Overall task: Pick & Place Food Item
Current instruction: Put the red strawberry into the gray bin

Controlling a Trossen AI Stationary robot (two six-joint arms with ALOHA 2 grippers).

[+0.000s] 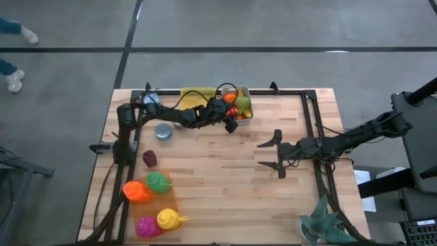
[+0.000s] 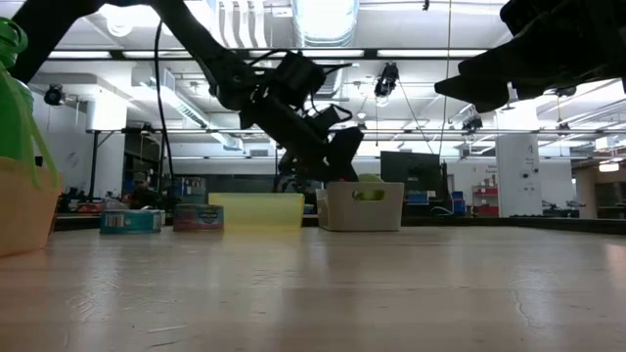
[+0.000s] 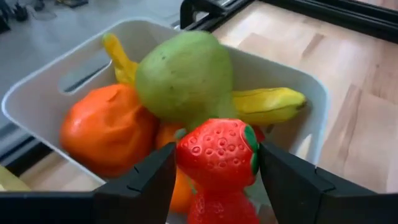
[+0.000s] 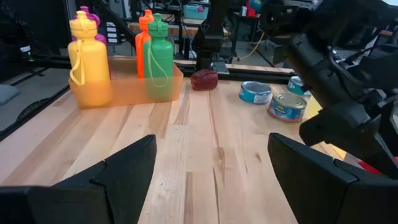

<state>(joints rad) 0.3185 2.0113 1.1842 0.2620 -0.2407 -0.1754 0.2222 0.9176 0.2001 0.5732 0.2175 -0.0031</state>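
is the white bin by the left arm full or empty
Full. The left wrist view shows the white bin holding a green pear, an orange and bananas.

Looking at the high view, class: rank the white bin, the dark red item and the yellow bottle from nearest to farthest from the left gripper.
1. White bin: right beside the left gripper, at the table's far edge.
2. Dark red item: on the left side, mid-table.
3. Yellow bottle: near-left corner, in the orange tray.

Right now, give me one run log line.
left gripper: shut on strawberry, over white bin | right gripper: open, waiting mid-table
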